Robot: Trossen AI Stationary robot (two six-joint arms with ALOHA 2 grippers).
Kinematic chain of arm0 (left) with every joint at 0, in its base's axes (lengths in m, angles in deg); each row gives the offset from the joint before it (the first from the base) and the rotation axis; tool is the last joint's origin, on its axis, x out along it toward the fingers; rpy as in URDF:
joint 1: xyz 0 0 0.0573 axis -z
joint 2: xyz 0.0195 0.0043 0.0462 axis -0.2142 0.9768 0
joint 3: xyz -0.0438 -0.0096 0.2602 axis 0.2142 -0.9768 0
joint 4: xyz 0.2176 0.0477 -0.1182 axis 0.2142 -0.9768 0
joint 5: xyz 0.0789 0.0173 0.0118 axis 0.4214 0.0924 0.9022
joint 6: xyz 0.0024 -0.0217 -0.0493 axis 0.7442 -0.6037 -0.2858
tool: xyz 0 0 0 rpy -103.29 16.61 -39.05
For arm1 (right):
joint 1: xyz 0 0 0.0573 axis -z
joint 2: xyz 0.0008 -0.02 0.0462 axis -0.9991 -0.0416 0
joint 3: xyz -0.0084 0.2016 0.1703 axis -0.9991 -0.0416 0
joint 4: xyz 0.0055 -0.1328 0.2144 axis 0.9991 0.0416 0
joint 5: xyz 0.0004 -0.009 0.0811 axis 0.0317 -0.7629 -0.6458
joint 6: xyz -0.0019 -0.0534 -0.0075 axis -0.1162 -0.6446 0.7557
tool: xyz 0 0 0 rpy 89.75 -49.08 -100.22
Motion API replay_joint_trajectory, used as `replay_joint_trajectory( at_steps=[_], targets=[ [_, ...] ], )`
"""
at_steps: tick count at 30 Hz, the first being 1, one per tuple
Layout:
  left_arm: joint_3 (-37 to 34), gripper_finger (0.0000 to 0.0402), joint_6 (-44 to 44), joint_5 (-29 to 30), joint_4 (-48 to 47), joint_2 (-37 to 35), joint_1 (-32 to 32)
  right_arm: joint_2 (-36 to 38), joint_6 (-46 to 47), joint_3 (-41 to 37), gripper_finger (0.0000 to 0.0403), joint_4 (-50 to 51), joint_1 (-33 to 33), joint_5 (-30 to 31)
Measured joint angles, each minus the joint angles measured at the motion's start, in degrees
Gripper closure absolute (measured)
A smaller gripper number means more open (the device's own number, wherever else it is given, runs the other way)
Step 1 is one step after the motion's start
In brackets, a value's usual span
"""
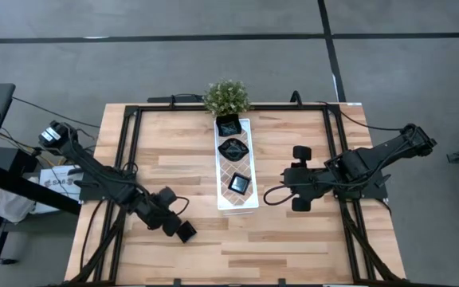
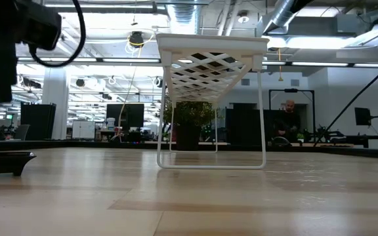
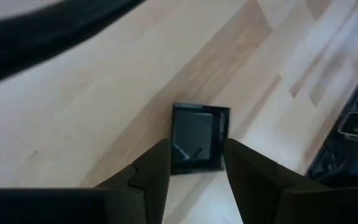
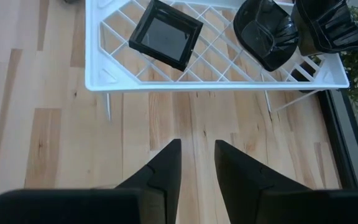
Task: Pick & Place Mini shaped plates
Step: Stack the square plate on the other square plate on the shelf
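**Square plate down at seven o'clock, left tool above it**

Wooden surface (image 1: 293, 239), pale planks, framed by dark rails. Long white lattice tray (image 1: 221, 195) at centre, running twelve to six, raised on thin wire legs. Potted plant (image 1: 227, 96) at twelve o'clock, touching the tray's far end. Left arm reaching in from nine o'clock; right arm from three o'clock, waiting beside the tray.

On the tray, three glossy black mini plates: wavy-edged one (image 1: 229, 124) nearest the plant, leaf-like one (image 1: 233, 149) in the middle, square one (image 1: 239, 184) toward six.

Fourth mini plate, a square dish (image 3: 198, 135), flat on the surface at seven o'clock. Left tool (image 3: 194, 171) above it, fingers (image 3: 157, 171) parted. Right tool (image 4: 196, 163) at four o'clock of the tray, fingers slightly apart, grasping nothing.
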Motion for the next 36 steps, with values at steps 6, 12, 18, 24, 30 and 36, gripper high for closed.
replay_joint_trajectory(
  at_steps=[6, 12, 18, 24, 30, 36],
  targets=[
    [-2.7, 0.0242, 0.1, -1.3, 0.9, 0.0, -1.7, 0.0, 0.0, 0.0, 0.0311, 0.0, 0.0, 0.0],
    [-4.4, 0.0243, 1.5, -2.6, 3.1, 0.0, -2.1, 0.0, 0.0, 0.0, 0.0311, 0.0, 0.0, 0.0],
    [-4.6, 0.0243, 3.8, -2.6, 5.2, 0.7, -2.1, 0.0, 0.0, 0.0, 0.0311, 0.0, 0.0, 0.0],
    [-4.6, 0.0243, 4.4, -3.0, 10.4, 5.5, -2.1, 0.0, 0.0, 0.0, 0.0311, 0.0, 0.0, 0.0],
    [-4.6, 0.0243, 4.3, -5.2, 14.3, 10.5, -2.1, 0.0, 0.0, 0.0, 0.0311, -0.1, 0.0, 0.0],
    [-4.6, 0.0243, 4.3, -6.7, 14.6, 11.9, -2.1, 0.0, 0.9, 0.0, 0.0311, -0.1, 0.0, 0.0]
  ],
)
